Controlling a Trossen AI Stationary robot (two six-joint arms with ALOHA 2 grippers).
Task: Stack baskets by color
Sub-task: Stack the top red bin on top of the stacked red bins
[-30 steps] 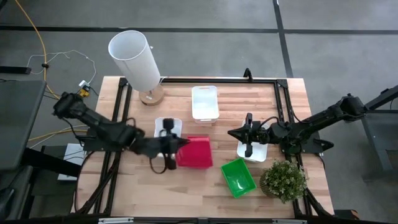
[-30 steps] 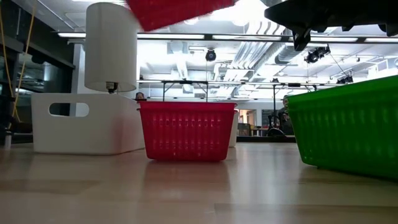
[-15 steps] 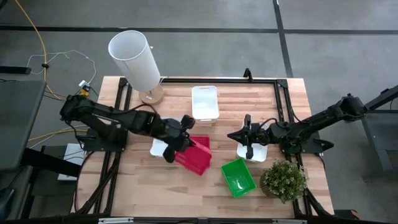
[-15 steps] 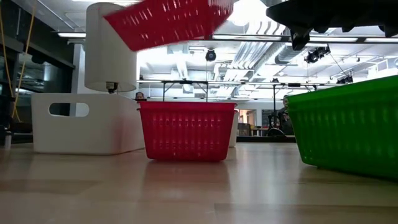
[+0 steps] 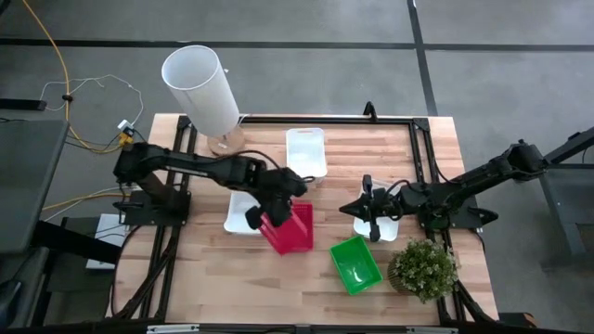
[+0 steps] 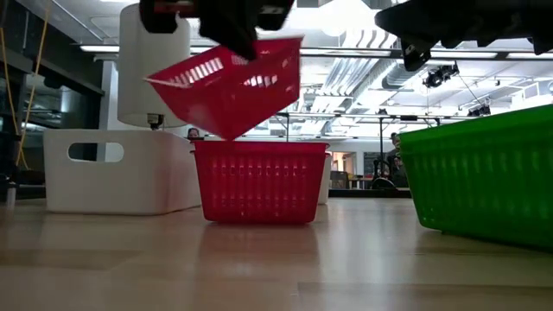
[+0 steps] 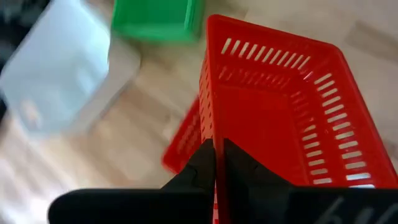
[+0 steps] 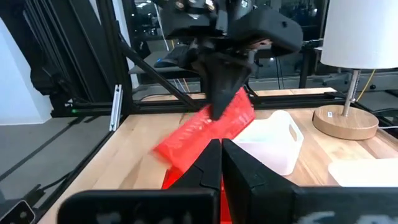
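My left gripper (image 5: 269,210) is shut on a red basket (image 5: 295,232) over the table's middle. In the low view this basket (image 6: 229,82) hangs tilted just above a second red basket (image 6: 259,183), which stands on its base on the table. One white basket (image 5: 239,211) stands on the table left of them, and another (image 5: 306,153) stands toward the far edge. A green basket (image 5: 355,263) stands near the front. My right gripper (image 5: 369,211) is shut and level with nothing in it, above a third white basket (image 5: 388,227). My left gripper grips one side wall of the red basket at its rim (image 7: 210,134), with one finger (image 7: 242,171) inside the basket and the other outside. The fingers slant down from the table's left. The basket hangs tilted below them, clear of the table and over the other red basket.
A tall white cylinder on a round wooden foot (image 5: 200,88) stands at the far left corner. A small potted plant (image 5: 424,269) stands at the near right, beside the green basket. A black frame (image 5: 371,119) runs along the table's edges.
My left gripper has moved toward the table's right edge and slightly down, and its wrist has rolled. The red basket it holds has turned and tipped. It has also come down from high above to just over the red basket on the table.
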